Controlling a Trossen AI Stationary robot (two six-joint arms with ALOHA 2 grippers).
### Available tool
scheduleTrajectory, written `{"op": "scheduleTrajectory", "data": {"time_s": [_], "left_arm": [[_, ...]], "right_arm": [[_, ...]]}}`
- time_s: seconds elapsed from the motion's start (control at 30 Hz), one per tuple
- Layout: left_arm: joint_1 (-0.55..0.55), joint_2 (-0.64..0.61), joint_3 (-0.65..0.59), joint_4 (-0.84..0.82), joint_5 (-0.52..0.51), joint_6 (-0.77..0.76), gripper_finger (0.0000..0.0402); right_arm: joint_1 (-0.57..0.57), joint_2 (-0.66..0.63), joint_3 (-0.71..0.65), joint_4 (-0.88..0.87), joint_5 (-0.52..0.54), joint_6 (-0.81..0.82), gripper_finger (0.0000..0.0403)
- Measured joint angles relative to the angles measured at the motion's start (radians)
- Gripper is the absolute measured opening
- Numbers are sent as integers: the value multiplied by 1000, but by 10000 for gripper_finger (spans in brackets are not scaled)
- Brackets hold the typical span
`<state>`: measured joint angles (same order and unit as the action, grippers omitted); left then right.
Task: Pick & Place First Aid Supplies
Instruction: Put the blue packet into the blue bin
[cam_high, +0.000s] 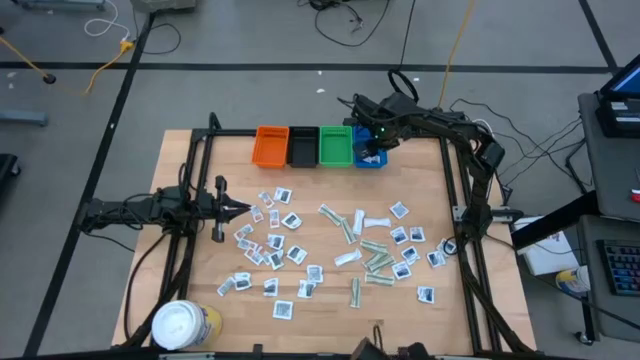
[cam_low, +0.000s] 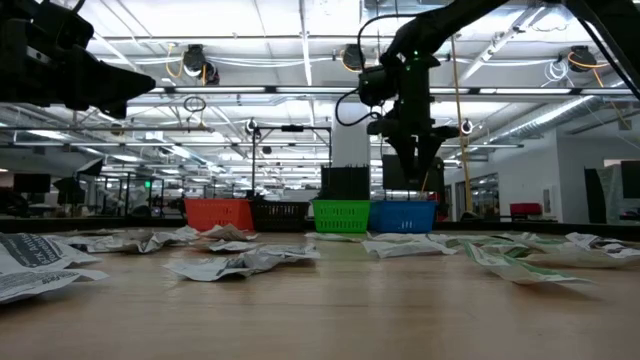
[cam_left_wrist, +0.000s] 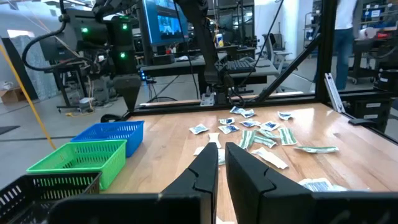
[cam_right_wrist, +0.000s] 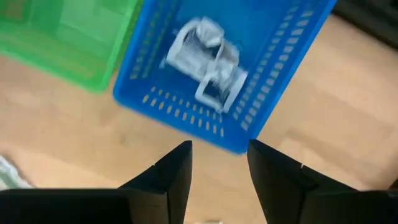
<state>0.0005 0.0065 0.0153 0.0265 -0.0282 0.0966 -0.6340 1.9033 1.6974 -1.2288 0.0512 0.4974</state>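
Note:
Many small first aid packets lie flat and scattered over the wooden table: white sachets and longer pale green strips. Crumpled white packets lie on the floor of the blue bin at the table's far edge. My right gripper hangs open above that bin's near rim, pointing down, with nothing between its fingers; the low view shows it just above the bin's rim. My left gripper waits at the table's left, level and shut, holding nothing.
Orange, black and green bins stand in a row left of the blue one. A yellow tub with a white lid stands at the near left corner. Bare wood shows between bins and packets.

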Motion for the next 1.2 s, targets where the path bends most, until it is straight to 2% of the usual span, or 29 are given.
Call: {"op": "scheduleTrajectory", "data": {"time_s": [0.2,0.57,0.83,0.97,1.2], "left_arm": [[0,0,0,0,0,0,37],[0,0,0,0,0,0,37],[0,0,0,0,0,0,37],[0,0,0,0,0,0,37],[0,0,0,0,0,0,37]], "right_arm": [[80,-58,-74,5,-4,20,145],[229,-290,-384,44,-4,159,141],[291,-432,-538,46,-4,264,141],[306,-468,-579,56,-3,283,141],[341,-443,-688,155,1,300,141]]}}
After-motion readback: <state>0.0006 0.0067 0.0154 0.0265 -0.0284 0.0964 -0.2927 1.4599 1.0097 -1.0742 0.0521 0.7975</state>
